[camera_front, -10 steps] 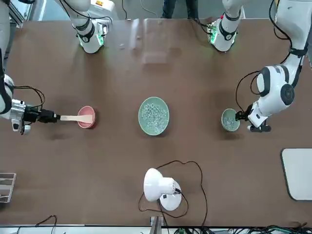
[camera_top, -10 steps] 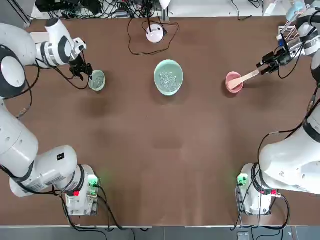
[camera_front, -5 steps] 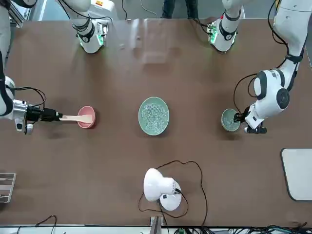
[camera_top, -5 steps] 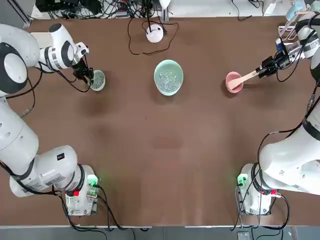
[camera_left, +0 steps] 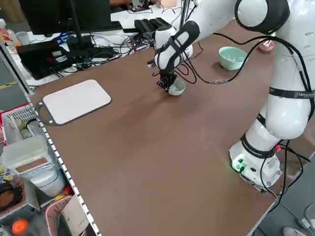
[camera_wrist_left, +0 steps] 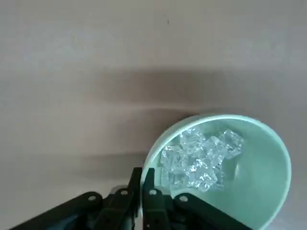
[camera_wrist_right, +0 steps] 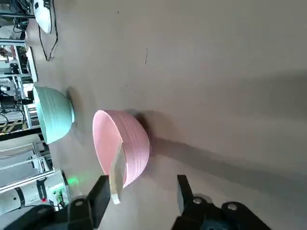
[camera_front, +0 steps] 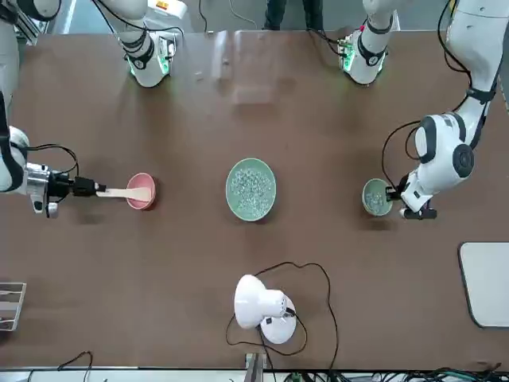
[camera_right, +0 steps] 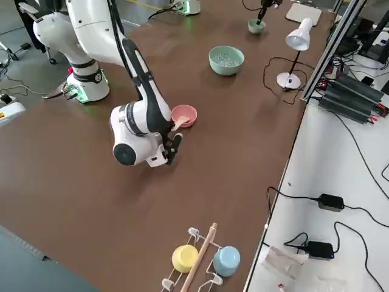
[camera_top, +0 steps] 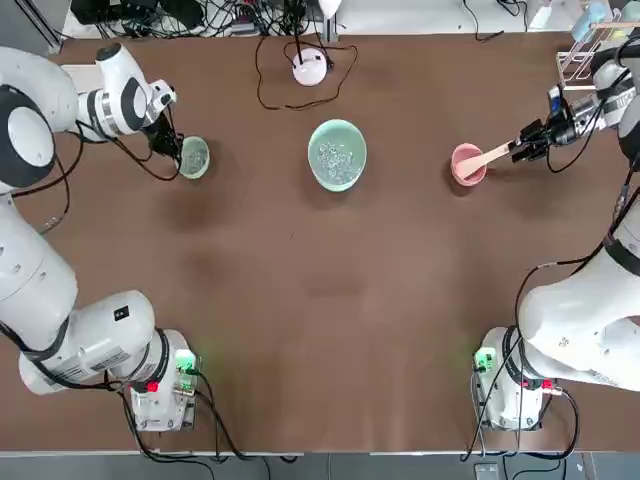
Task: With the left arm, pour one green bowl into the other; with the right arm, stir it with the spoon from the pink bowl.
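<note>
Above a brown desk point(camera_top: 320, 300), two robot arms reach outward, bent at the elbow. The left end effector point(camera_wrist_left: 142, 177), angled downward, pinches the rim of the small sage-green bowl point(camera_wrist_left: 259, 167); the mint-green bowl point(camera_top: 337, 155) sits to its right. The right end effector point(camera_wrist_right: 141, 191) stretches inward, fingers parted around the wooden spoon's handle point(camera_wrist_right: 117, 175), the pink bowl point(camera_wrist_right: 122, 143) just beyond its fingertips.
</note>
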### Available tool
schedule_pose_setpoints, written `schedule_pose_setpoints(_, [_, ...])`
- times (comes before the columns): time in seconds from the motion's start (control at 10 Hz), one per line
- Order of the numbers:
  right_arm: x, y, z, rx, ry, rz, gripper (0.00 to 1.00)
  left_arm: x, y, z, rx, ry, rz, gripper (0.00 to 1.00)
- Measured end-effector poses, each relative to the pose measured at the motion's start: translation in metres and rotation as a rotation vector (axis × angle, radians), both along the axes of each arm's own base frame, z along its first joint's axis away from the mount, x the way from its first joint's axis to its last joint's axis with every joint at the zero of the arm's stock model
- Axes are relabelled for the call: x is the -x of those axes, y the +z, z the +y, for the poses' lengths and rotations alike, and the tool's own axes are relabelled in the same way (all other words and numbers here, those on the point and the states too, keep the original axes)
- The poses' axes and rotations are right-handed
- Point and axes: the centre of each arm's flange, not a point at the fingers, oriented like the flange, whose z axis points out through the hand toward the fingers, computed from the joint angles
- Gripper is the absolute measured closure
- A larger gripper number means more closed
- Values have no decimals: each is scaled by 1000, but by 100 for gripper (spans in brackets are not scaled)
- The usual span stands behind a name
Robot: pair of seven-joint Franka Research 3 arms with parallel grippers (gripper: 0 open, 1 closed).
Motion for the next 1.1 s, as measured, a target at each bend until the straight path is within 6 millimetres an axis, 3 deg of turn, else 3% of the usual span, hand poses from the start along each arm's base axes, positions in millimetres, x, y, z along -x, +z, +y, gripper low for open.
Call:
schedule_pose_setpoints(0.2, [0, -1, 4, -39, -14, 2, 39, -17, 39, -4, -14, 62, -10, 96])
schedule_pose_setpoints(0.5, [3, -1, 2, -61, -17, 9, 44, -52, 142, -43, -22, 129, 53, 96])
schedule_pose_setpoints(0.7, [3, -1, 2, -68, -15, 8, 55, -67, 201, -66, -24, 179, 71, 96])
schedule_pose_setpoints(0.9, [3, -1, 3, -72, -11, 3, 60, -68, 229, -106, -32, 235, 82, 96])
schedule_pose_setpoints(1.1, [2, -1, 4, -77, -8, 1, 62, -59, 235, -162, -102, 288, 85, 96])
